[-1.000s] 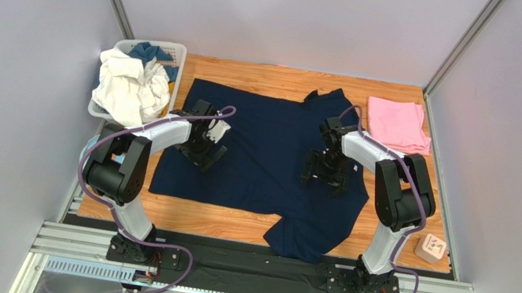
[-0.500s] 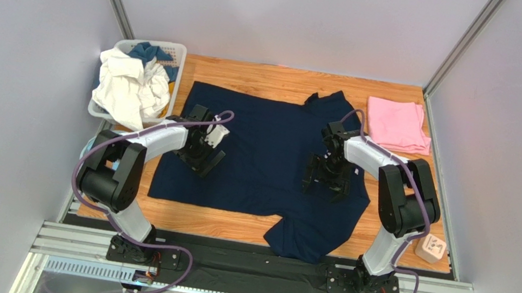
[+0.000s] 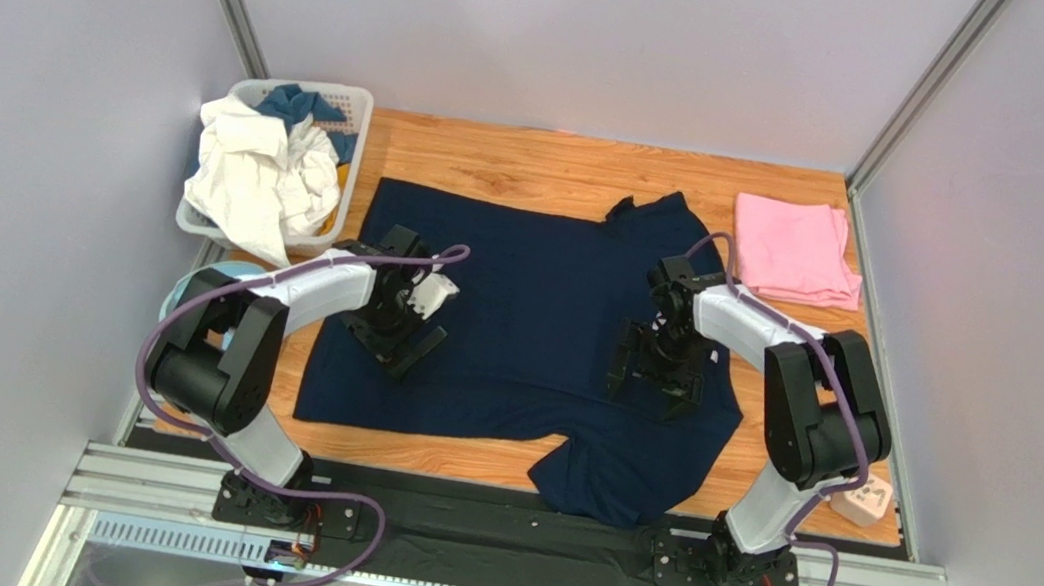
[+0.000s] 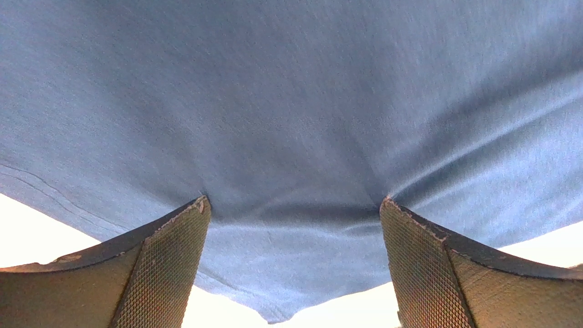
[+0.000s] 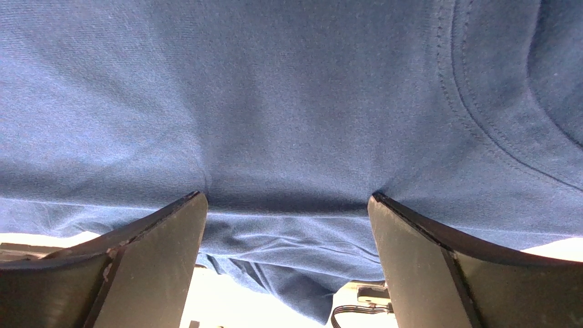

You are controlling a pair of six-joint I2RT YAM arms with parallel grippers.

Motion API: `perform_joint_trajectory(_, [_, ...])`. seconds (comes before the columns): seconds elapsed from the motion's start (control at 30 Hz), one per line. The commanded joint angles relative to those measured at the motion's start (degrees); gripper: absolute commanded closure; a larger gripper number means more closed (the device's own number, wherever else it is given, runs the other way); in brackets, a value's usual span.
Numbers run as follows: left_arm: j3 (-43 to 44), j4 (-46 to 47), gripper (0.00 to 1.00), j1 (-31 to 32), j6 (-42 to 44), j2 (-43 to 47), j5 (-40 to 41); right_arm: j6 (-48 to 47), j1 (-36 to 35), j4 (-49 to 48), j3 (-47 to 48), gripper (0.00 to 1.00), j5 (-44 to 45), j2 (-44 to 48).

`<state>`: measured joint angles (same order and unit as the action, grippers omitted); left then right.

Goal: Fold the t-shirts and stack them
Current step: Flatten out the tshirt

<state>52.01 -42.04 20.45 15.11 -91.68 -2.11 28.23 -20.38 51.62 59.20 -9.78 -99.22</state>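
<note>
Top external, navy t-shirt (image 3: 541, 311) under left gripper (image 3: 403, 349), right gripper (image 3: 653, 383)

Large t-shirt (image 3: 541, 311) left of small t-shirt (image 3: 792, 249)

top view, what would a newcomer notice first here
The big navy t-shirt spread across the middle of the wooden table, with the left gripper and the right gripper both open and pressed down on it. Then the folded pink t-shirt at the far right corner and the basket heaped with clothes at far left.
</note>
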Motion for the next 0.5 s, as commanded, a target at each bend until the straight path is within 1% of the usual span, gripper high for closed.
perform_joint_trajectory(0.0, [1.16, -4.71, 0.0, 0.3, 1.85, 2.38, -1.41, -0.1, -0.18, -1.08, -0.67, 0.03, -1.73, 0.87])
perform_joint_trajectory(0.07, [2.48, -5.5, 0.0, 0.3, 1.5, 3.87, 0.16, -0.1, -0.18, 0.84, 2.05, 0.02, -1.47, 2.36])
perform_joint_trajectory(0.13, [6.51, -6.38, 0.0, 0.3, 1.32, 5.45, 1.4, -0.71, -0.1, 3.91, 6.34, 0.0, -0.25, 3.85])
perform_joint_trajectory(0.17, [11.05, -7.43, 0.0, 0.3, 0.97, 5.72, 1.93, -1.15, 0.08, 4.98, 12.54, 0.0, 0.54, 4.03])
perform_joint_trajectory(0.23, [16.78, -8.23, 0.0, 0.21, 0.19, 5.64, 5.43, -2.2, 1.04, 7.78, 19.6, 0.0, 0.9, 3.6])
perform_joint_trajectory(0.27, [23.25, -8.75, 0.0, 0.12, -0.17, 5.11, 6.14, -2.39, 1.74, 8.49, 27.82, 0.0, 0.56, 2.2])
perform_joint_trajectory(0.33, [30.05, -9.02, 0.0, -0.41, -1.48, 2.3, 7.64, -3.18, 4.19, 9.99, 35.85, 0.0, -0.5, -0.7])
perform_joint_trajectory(0.37, [36.35, -8.85, 0.0, -0.93, -1.93, 0.82, 8.17, -3.27, 5.17, 10.43, 43.38, 0.0, -1.89, -4.89])
perform_joint_trajectory(0.43, [41.92, -8.58, 0.0, -1.46, -2.11, -4.8, 9.74, -4.75, 7.53, 13.66, 52.64, 0.0, -2.43, -9.91])
perform_joint_trajectory(0.47, [46.64, -8.5, 0.0, -2.33, -2.63, -7.09, 10.28, -5.11, 8.16, 15.08, 56.86, 0.0, -2.26, -15.94])
